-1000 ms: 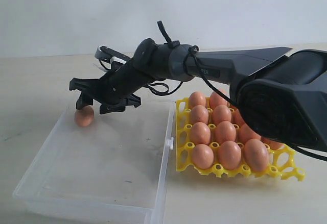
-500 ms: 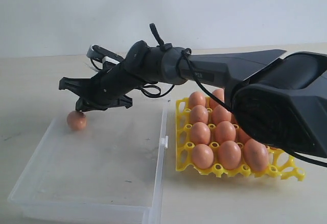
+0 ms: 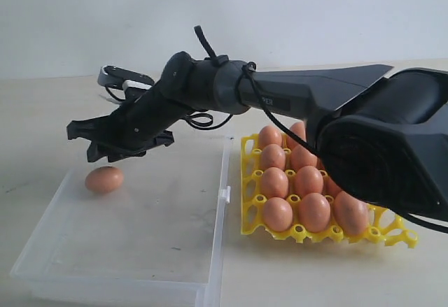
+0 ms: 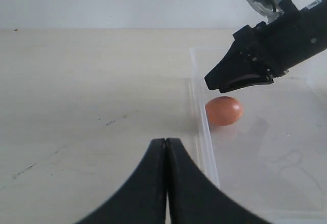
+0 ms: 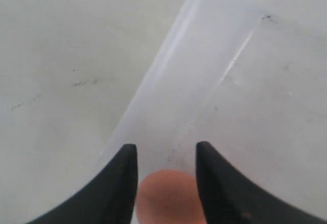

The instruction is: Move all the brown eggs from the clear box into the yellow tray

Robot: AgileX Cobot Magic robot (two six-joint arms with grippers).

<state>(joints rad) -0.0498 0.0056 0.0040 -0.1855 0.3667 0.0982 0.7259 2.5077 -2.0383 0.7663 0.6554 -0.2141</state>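
One brown egg (image 3: 104, 180) lies on its side on the floor of the clear box (image 3: 140, 251), near its far left corner. My right gripper (image 3: 80, 143) has reached across and hangs just above that egg, jaws open and apart from it. In the right wrist view the egg (image 5: 166, 196) shows below the gap between the open fingers (image 5: 125, 178), over the box floor (image 5: 245, 81). The yellow tray (image 3: 250, 181) to the right of the box holds several brown eggs (image 3: 308, 181). In the left wrist view my left gripper (image 4: 166, 141) is shut and empty over the table, short of the box wall (image 4: 204, 132), the egg (image 4: 224, 110) and the right gripper (image 4: 212, 83).
The right arm (image 3: 294, 94) stretches over the far part of the box and tray. A small latch (image 3: 225, 195) sticks out of the box wall on the tray's side. Bare table (image 3: 42, 118) lies left of the box.
The right gripper has moved left and risen off the egg. The egg has shifted left and now lies on its side, and the box has slid a little to the left.
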